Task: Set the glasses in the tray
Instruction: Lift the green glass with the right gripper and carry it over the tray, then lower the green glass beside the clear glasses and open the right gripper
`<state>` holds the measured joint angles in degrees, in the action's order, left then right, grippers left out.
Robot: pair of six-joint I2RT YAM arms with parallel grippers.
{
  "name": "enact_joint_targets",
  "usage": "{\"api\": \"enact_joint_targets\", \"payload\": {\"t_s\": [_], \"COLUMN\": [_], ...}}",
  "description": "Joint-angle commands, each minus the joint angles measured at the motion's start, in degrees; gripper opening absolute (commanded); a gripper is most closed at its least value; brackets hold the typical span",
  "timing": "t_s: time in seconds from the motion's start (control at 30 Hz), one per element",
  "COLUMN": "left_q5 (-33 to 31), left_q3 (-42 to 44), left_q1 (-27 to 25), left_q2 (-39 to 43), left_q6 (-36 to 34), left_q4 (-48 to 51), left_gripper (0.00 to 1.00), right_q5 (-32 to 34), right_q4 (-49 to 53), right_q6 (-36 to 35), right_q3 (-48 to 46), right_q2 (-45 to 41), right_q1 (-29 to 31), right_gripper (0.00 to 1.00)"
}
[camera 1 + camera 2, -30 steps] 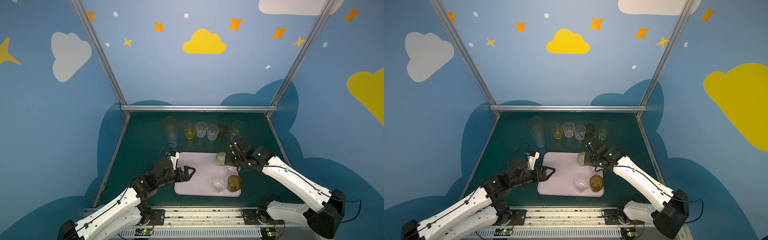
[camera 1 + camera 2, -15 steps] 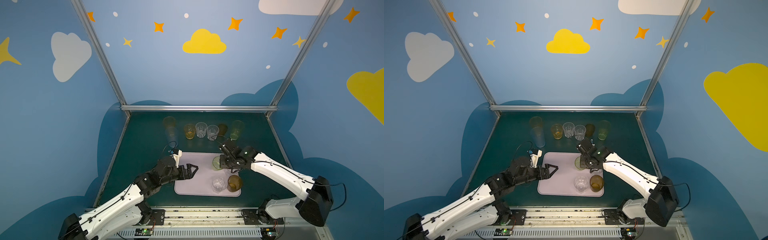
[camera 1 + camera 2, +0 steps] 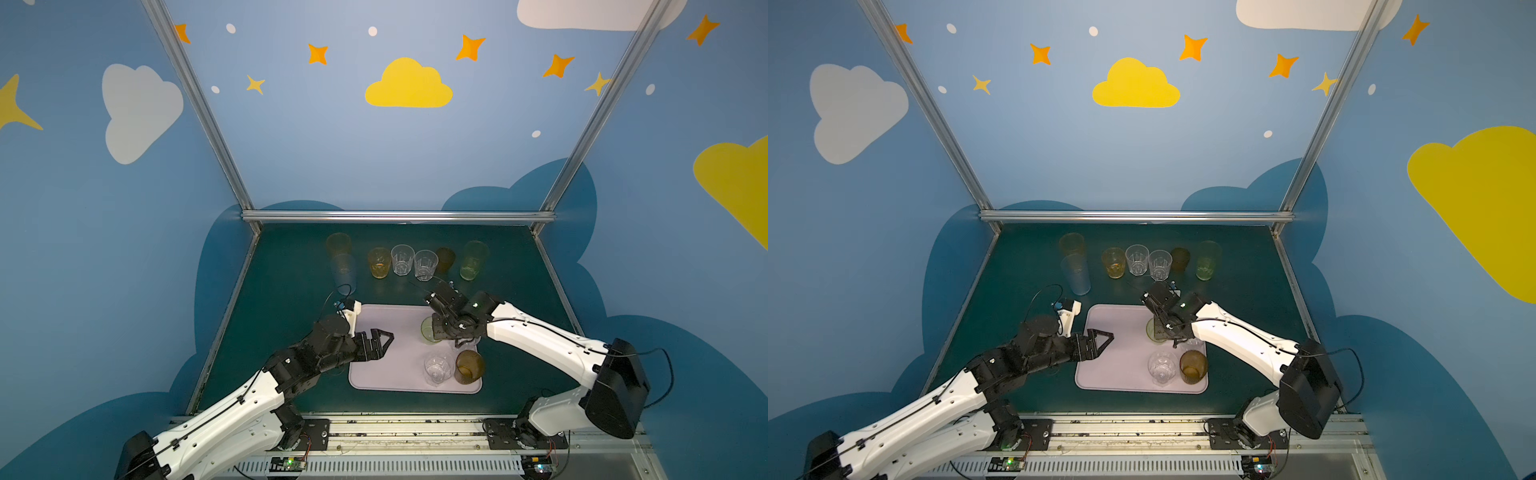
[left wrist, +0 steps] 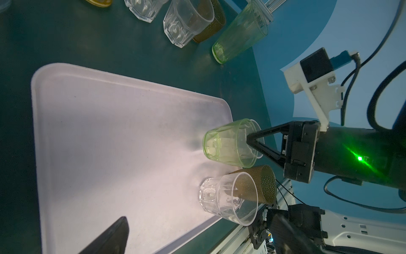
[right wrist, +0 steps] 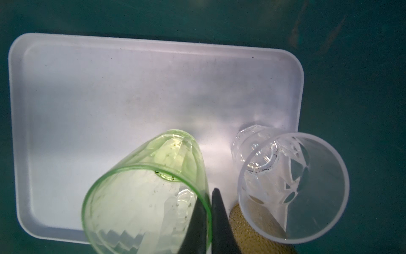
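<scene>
The job is under way but, by my reading, well short of half done. On the lilac tray (image 3: 395, 361) a clear faceted tumbler (image 3: 437, 370) and a brown dimpled tumbler (image 3: 468, 366) stand side by side at the near right corner. The short green tumbler (image 4: 228, 143) is over the tray's right part, just beyond those two. Its base looks to be down on the surface, though the views do not settle whether it rests there. A row waits on the table behind the tray: a tall orange tumbler (image 3: 338, 245), a tall blue tumbler (image 3: 344, 270), a short amber tumbler (image 3: 379, 262), two clear tumblers (image 3: 402, 259), a dark brown tumbler (image 3: 445, 259) and a tall green tumbler (image 3: 473, 259).

The right arm reaches in from the right with its wrist bent downward. The right gripper (image 5: 207, 204) is clenched on the short green tumbler's rim, one finger inside and one outside. The left arm lies low and stretched out. The left gripper (image 3: 380, 345) is level, spread wide and empty over the tray's left edge.
</scene>
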<state>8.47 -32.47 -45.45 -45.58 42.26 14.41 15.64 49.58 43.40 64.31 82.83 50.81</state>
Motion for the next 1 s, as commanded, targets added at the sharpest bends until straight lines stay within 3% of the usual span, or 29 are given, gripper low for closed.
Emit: {"api": "enact_joint_targets", "payload": {"t_s": [0.0, 0.97], "left_q5": [-1.4, -1.3], "left_q3": [-1.2, -1.4], "left_q1": [-0.1, -0.1], "left_q2": [1.1, 0.1], "left_q6": [-0.8, -0.8], "left_q4": [1.6, 1.7], "left_gripper": [1.0, 1.0], "right_q5": [1.2, 2.7], "right_q4": [1.3, 0.3], "right_q6": [-0.2, 2.6], "right_q3": [1.2, -2.4], "right_q2": [1.2, 3.5], "right_q1": [0.3, 0.8], "right_gripper": [0.0, 0.0]}}
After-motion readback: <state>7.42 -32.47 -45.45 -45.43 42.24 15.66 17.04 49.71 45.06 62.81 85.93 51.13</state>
